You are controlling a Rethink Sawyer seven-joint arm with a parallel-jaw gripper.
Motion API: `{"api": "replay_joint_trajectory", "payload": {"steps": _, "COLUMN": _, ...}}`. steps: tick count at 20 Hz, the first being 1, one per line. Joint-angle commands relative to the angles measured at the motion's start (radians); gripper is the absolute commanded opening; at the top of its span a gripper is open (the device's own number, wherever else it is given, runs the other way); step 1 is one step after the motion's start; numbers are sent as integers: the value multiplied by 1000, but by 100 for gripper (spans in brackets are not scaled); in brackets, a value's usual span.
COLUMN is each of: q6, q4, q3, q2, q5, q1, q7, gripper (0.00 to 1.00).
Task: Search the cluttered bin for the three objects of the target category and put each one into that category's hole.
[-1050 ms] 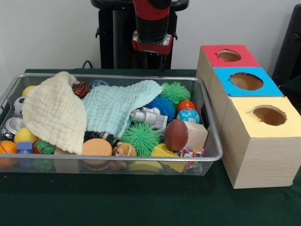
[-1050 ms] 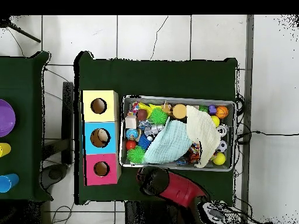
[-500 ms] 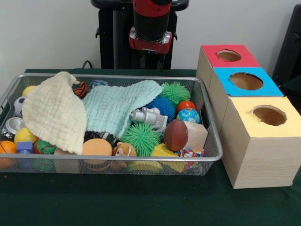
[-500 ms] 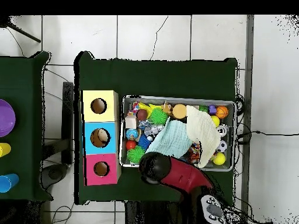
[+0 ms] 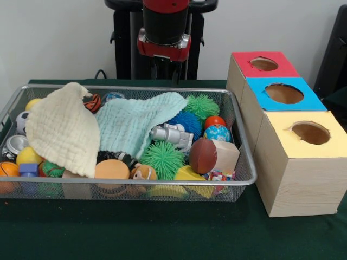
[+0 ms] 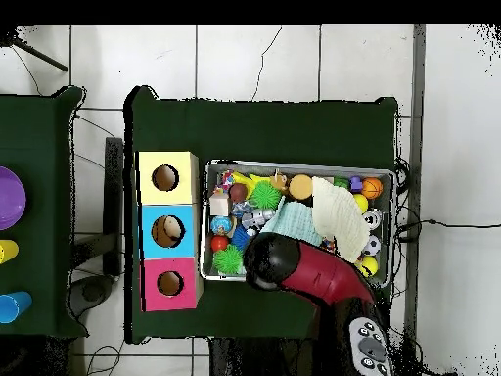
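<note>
A wire mesh bin (image 5: pixel 135 187) holds a jumble of toys. A cream cloth (image 5: pixel 62 130) and a mint cloth (image 5: pixel 133 122) cover much of it. Showing beside them are green spiky balls (image 5: pixel 162 158) (image 5: pixel 201 104), a blue spiky ball (image 5: pixel 186 120), a brown football (image 5: pixel 203 155), a globe ball (image 5: pixel 217 132) and a silver toy (image 5: pixel 171 134). My gripper (image 5: pixel 162 67) hangs above the bin's far rim, holding nothing that I can see. In the overhead view the arm's head (image 6: pixel 271 262) covers part of the mint cloth (image 6: pixel 294 220).
Three wooden boxes with round holes stand beside the bin: a red-topped one (image 5: pixel 245 64), a blue-topped one (image 5: pixel 260 100) and a yellow-topped one (image 5: pixel 282 135). A second table (image 6: pixel 29 147) with a purple dish (image 6: pixel 8 198) lies beyond them in the overhead view.
The arm has swung from outside the bin's edge to over the bin, shifting left in the front view. Nothing in the bin has moved.
</note>
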Motion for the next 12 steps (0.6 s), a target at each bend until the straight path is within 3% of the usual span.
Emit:
{"api": "replay_joint_trajectory", "payload": {"steps": 1, "q6": 118, "q4": -168, "q3": 44, "q2": 33, "q5": 21, "q1": -39, "q7": 139, "gripper": 100}}
{"api": "replay_joint_trajectory", "payload": {"steps": 8, "q6": -63, "q4": -130, "q3": 71, "q2": 110, "q5": 15, "q1": -70, "q7": 146, "gripper": 100}}
{"api": "replay_joint_trajectory", "payload": {"steps": 12, "q6": -100, "q4": -134, "q3": 92, "q2": 147, "q5": 6, "q1": -104, "q7": 120, "gripper": 100}}
